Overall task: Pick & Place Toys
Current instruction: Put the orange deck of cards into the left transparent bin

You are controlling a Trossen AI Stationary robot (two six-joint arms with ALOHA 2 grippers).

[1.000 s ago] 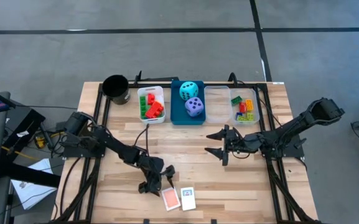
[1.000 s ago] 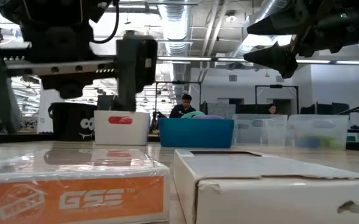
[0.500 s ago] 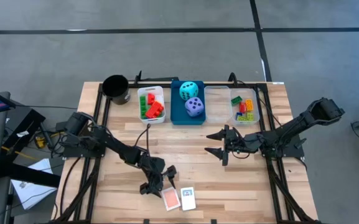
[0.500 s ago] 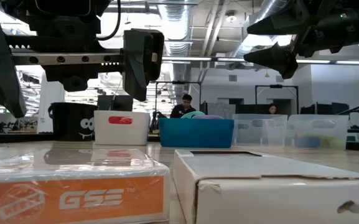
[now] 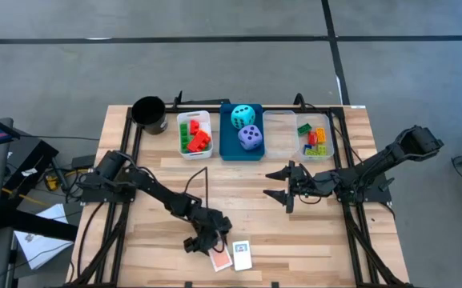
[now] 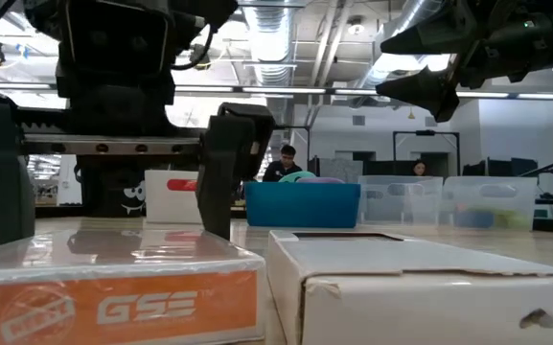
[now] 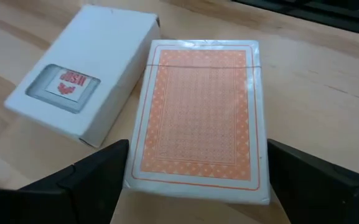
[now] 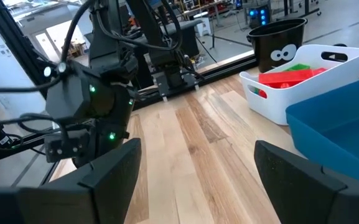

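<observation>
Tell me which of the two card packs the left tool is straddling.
The orange-backed pack: the left tool has a finger on each side of it. The white boxed pack lies beside it, outside the fingers.

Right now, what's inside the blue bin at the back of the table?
The blue bin holds two soft dice: a cyan die toward the far end and a purple die nearer. Whatever lies beneath them is covered, so I can't tell.

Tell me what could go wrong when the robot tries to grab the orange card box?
The left gripper is open, one finger on each side of the orange card box. The white card box lies right next to it, so a finger might bump or drag it. The orange box is flat and wrapped in shiny plastic, so it could slip out.
</observation>
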